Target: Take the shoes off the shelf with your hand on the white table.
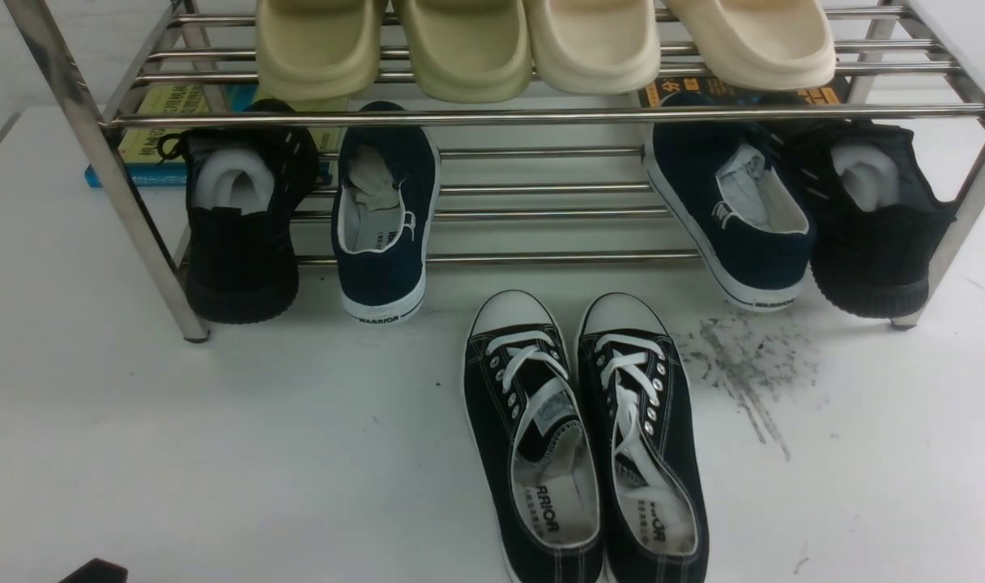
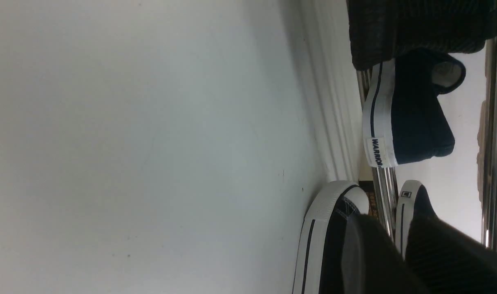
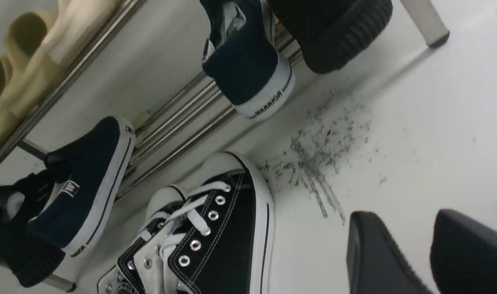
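Two navy slip-on shoes rest heel-out on the lower tier of the chrome shelf [image 1: 533, 116], one at the left [image 1: 383, 227] and one at the right [image 1: 731, 210]. The left wrist view has the left shoe [image 2: 412, 118] side-on and the other one's toe [image 2: 416, 200] farther off. In the right wrist view, the right shoe [image 3: 248, 61] hangs over the rods and the left one [image 3: 81, 188] lies beyond. My left gripper [image 2: 385, 220] is open, low over the white table [image 1: 217, 453]. My right gripper [image 3: 399, 214] is open above the table near the scuff marks [image 3: 318, 155]. Neither gripper touches a shoe.
Black lace-up sneakers [image 1: 582, 437] stand on the table before the shelf's middle. All-black knit shoes [image 1: 241, 227] [image 1: 873, 219] sit at both ends of the lower tier. Pale slippers [image 1: 541, 40] fill the upper tier. Shelf legs [image 1: 104, 170] [image 1: 958, 219] stand at both sides; books lie behind.
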You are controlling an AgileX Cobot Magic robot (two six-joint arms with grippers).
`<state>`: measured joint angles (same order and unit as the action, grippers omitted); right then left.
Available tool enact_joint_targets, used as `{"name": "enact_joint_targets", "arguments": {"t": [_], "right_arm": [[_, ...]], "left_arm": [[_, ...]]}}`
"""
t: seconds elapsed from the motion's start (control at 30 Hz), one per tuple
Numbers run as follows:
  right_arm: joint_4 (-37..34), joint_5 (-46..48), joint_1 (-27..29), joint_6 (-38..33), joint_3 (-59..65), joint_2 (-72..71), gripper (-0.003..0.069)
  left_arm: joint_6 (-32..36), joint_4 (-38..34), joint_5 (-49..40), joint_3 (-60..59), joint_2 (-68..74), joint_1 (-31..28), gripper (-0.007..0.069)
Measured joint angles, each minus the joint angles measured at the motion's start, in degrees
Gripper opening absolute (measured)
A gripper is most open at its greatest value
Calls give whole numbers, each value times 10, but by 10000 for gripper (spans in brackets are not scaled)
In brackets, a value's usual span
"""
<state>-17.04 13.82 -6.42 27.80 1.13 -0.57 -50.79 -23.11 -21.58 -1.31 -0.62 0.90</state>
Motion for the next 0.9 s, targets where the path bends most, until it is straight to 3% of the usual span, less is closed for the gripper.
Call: {"name": "enact_joint_targets", "arguments": {"t": [0.13, 0.37, 0.47, 0.63, 0.77, 0.9], "right_arm": [[44, 16, 0, -2, -55, 9, 204], [156, 157, 0, -2, -185, 114, -7], [183, 202, 0, -2, -227, 159, -13], [214, 279, 0, -27, -304, 270, -13], [209, 298, 0, -60, -318, 311, -11], [147, 328, 0, -148, -340, 372, -10]], "left_arm": [[13, -16, 7, 11, 0, 0, 155], [101, -4, -80, 135, 26, 0, 8], [134, 16, -137, 198, 81, 0, 1], [272, 58, -347, 382, 309, 0, 1], [333, 60, -395, 458, 416, 0, 1], [385, 62, -418, 550, 551, 0, 22]]}}
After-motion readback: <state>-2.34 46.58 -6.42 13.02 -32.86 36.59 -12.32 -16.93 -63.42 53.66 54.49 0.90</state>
